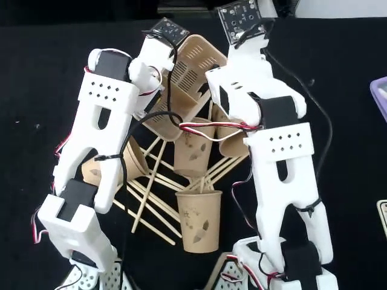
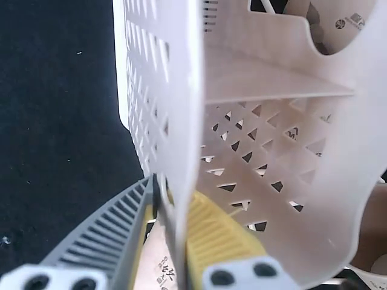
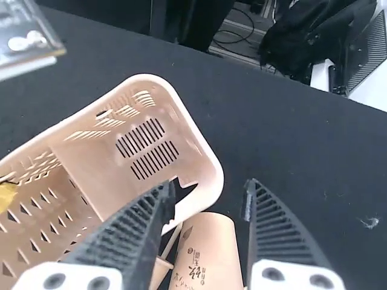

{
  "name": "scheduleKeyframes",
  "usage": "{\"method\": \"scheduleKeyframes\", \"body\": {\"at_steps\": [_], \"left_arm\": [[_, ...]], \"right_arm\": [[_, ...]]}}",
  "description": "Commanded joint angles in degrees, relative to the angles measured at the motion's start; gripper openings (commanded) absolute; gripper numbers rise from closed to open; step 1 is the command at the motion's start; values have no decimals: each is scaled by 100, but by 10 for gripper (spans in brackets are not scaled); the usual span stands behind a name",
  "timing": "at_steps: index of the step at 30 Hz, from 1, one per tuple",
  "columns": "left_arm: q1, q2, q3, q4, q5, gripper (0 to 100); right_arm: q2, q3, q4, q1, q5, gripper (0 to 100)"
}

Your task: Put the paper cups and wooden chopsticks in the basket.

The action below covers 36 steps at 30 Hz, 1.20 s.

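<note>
**Left claw pinched on the basket wall, right claw spread over a cup**

The left gripper [image 2: 167, 196] is closed on a perforated side wall of the beige basket [image 2: 272, 78]. The wall is sandwiched between its grey finger and its yellow-padded finger. The basket sits tipped between the two arms, on the far part of the black table [image 1: 351, 181]. The right gripper [image 3: 210, 187] has its fingers apart, just off the basket's corner. A paper cup [image 3: 205, 254] lies on its side beneath the gap; whether a finger touches it is hard to say. Nearer the arm bases, wooden chopsticks [image 1: 154, 181] lie fanned out on the table. Among them are a second cup [image 1: 198, 223] and a third cup [image 1: 138, 162] partly under the left arm.
</note>
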State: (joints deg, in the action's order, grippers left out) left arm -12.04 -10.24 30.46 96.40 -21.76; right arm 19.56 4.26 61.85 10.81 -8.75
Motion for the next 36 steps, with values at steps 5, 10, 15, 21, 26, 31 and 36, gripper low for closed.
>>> {"method": "scheduleKeyframes", "body": {"at_steps": [5, 10, 15, 21, 26, 31, 36], "left_arm": [[-295, 18, 224, 105, -44, 33], [-295, 9, 233, 79, -44, 34], [-84, 70, 365, 9, -26, 76], [681, 70, 1130, 26, 1090, 255], [1200, 70, 1824, 343, 1591, 255], [1367, 308, 1895, 457, 1609, 255], [1156, 985, 936, 448, 1609, 255]], "right_arm": [[-523, 127, -448, 35, -44, 190], [-532, 207, -738, -211, -53, 2], [-409, 646, -1037, -387, -35, 10], [-330, 1455, -1521, -545, 9, 11], [40, 1745, -1521, -598, 448, 11], [453, 1763, -1503, -571, 800, 11], [514, 1798, -1503, -563, 791, 11]]}}
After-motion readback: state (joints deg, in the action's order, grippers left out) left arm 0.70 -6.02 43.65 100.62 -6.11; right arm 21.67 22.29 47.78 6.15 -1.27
